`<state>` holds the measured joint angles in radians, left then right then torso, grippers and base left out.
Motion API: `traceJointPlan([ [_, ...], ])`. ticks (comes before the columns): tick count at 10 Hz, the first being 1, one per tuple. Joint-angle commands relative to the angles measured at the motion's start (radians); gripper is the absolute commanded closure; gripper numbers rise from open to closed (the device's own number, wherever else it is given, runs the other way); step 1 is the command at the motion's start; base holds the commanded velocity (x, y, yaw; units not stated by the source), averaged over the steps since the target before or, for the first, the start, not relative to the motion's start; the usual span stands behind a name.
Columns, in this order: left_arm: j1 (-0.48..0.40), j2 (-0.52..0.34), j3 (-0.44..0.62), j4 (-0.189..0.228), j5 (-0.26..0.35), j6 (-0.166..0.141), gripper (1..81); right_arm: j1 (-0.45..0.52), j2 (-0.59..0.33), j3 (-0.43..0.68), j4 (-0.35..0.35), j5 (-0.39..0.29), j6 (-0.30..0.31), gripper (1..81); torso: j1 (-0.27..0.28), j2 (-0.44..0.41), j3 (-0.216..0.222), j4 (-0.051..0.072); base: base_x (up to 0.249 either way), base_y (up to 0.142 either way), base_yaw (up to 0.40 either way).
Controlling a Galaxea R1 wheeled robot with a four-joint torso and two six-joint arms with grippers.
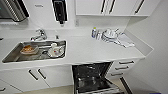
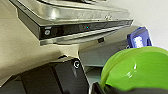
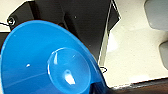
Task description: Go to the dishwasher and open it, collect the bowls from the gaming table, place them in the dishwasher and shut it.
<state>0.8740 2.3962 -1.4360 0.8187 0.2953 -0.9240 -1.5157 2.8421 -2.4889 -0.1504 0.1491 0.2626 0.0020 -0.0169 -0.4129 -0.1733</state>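
- My left jaws clamp a lime green bowl (image 2: 136,68), with the open dishwasher (image 1: 93,77) door edge close above.
- My right jaws grip a blue bowl (image 3: 47,62) over pale floor (image 3: 130,50).

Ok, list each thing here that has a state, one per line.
Dishwasher: door down, dark racks exposed.
Sink: holds dishes.
Green bowl: at the left wrist, near the dishwasher door.
Blue bowl: at the right wrist, hollow facing the camera.
Drawers: shut.
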Motion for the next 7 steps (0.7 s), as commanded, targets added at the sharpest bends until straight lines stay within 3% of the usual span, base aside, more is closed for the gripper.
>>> traceJointPlan([
  [1, -0.173, 0.023, 0.114, -0.004, 0.172, -0.041, 81.1, 0.001, -0.027, 0.009, -0.006, -0.065, 0.004, 81.1, 0.000, 0.000, -0.072, 0.000, 0.000, 0.000, 0.000],
  [2, -0.206, 0.058, 0.107, -0.004, 0.212, -0.053, 81.1, 0.002, -0.027, 0.010, -0.006, -0.065, 0.003, 81.1, 0.000, 0.000, -0.026, 0.000, 0.000, 0.000, 0.000],
  [4, -0.278, 0.117, 0.107, -0.004, 0.280, -0.084, 81.1, 0.001, -0.027, 0.007, -0.006, -0.065, 0.003, 81.1, 0.001, 0.001, -0.057, 0.000, 0.000, 0.000, 0.000],
  [5, -0.295, 0.131, 0.107, 0.010, 0.281, -0.084, 81.1, -0.002, -0.028, 0.006, -0.006, -0.065, 0.003, 81.1, 0.001, 0.001, -0.065, 0.000, 0.000, 0.000, 0.000],
  [6, -0.310, 0.141, 0.103, 0.035, 0.231, -0.093, 81.1, -0.002, -0.030, 0.004, -0.006, -0.065, 0.003, 81.1, 0.001, 0.001, -0.064, 0.000, 0.000, 0.000, 0.000],
  [7, -0.333, 0.156, 0.065, 0.069, 0.143, -0.150, 81.1, -0.002, -0.030, 0.004, -0.006, -0.065, 0.003, 81.1, 0.001, 0.001, -0.065, 0.000, 0.000, 0.000, 0.000],
])
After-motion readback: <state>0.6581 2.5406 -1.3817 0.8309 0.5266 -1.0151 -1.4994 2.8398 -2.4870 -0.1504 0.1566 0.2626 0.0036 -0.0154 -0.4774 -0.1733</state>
